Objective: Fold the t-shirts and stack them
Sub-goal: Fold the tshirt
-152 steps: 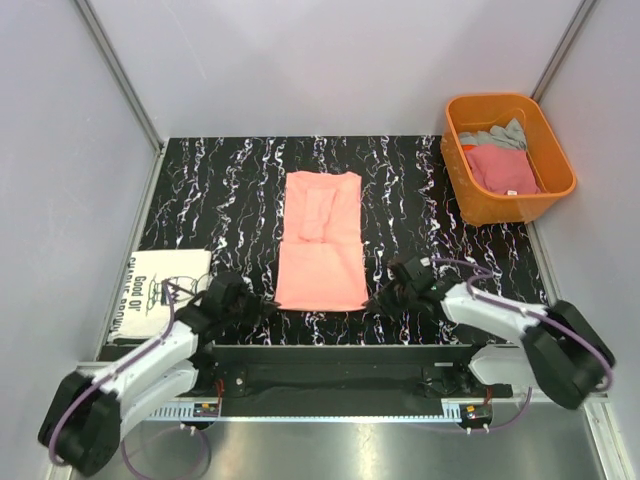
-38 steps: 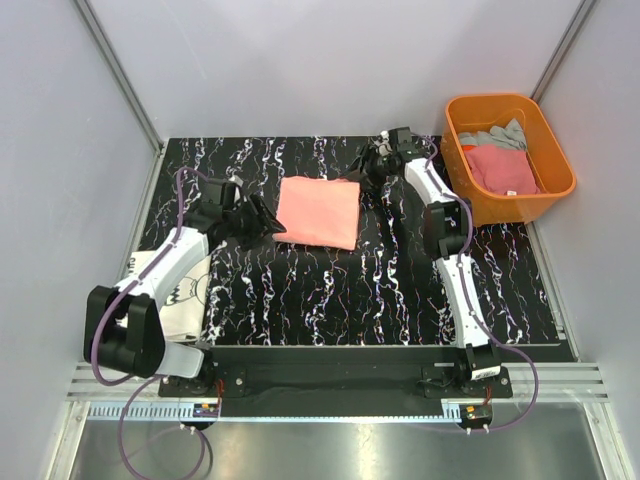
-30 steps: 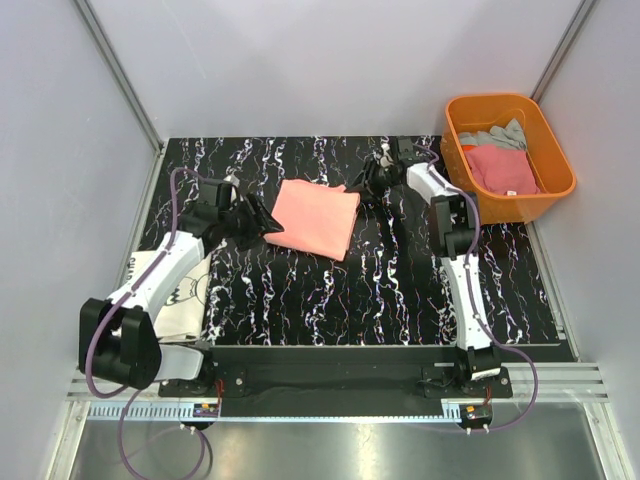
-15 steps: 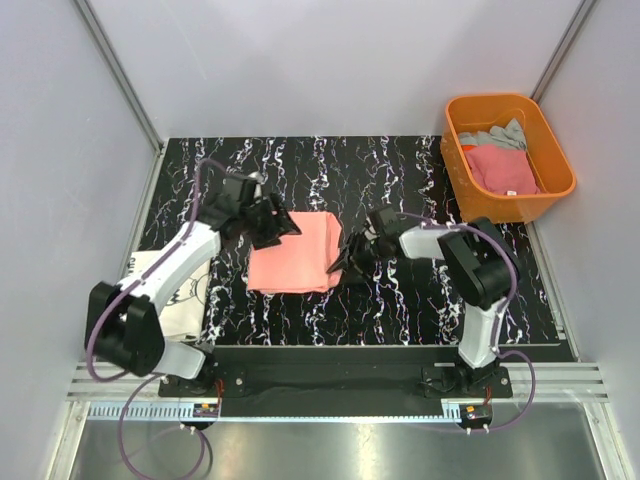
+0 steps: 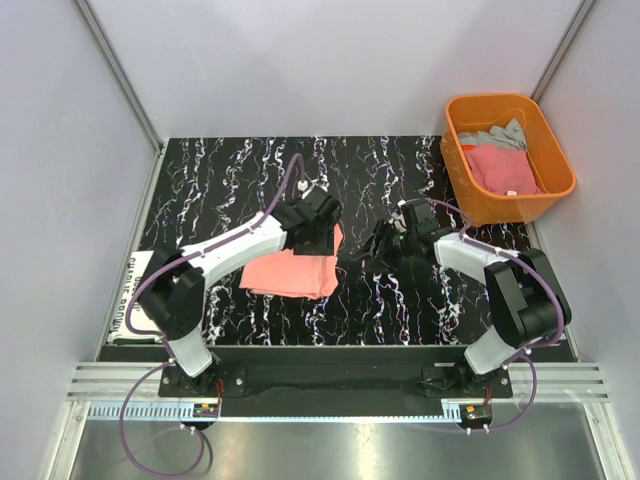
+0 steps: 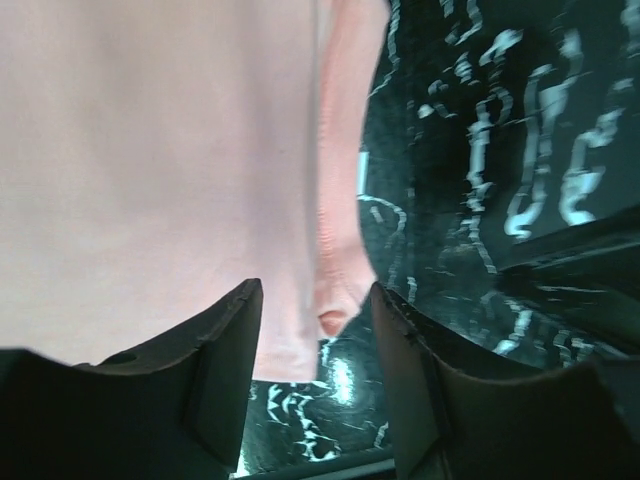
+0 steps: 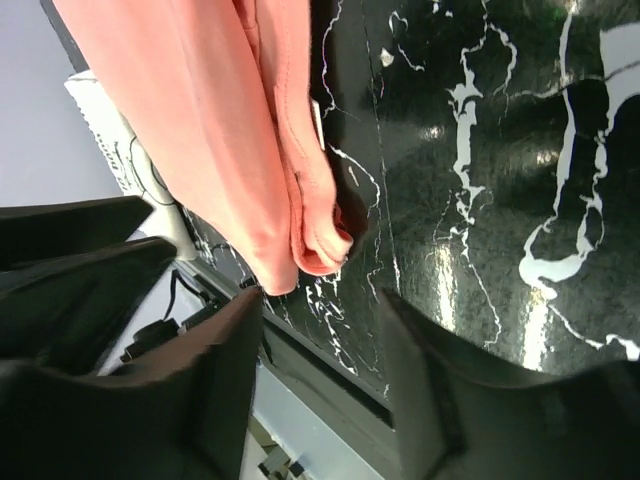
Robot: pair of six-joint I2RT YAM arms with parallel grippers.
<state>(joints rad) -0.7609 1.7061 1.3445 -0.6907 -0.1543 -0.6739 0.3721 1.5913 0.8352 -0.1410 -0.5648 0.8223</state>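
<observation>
Black tabletop (image 5: 400, 165) bears a salmon-pink tee (image 5: 283, 277); left end effector (image 5: 322, 238) and right end effector (image 5: 368, 250), both spread, hover at its right edge, seemingly to grip it.

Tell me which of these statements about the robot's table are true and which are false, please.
1. The salmon-pink t-shirt lies folded on the table. True.
2. The orange tub is empty. False: it holds a grey t-shirt and a deeper pink t-shirt.
3. Both grippers are clamped shut. False: the left gripper and the right gripper both have their fingers apart.
4. The tub is on the right arm's side. True.
</observation>
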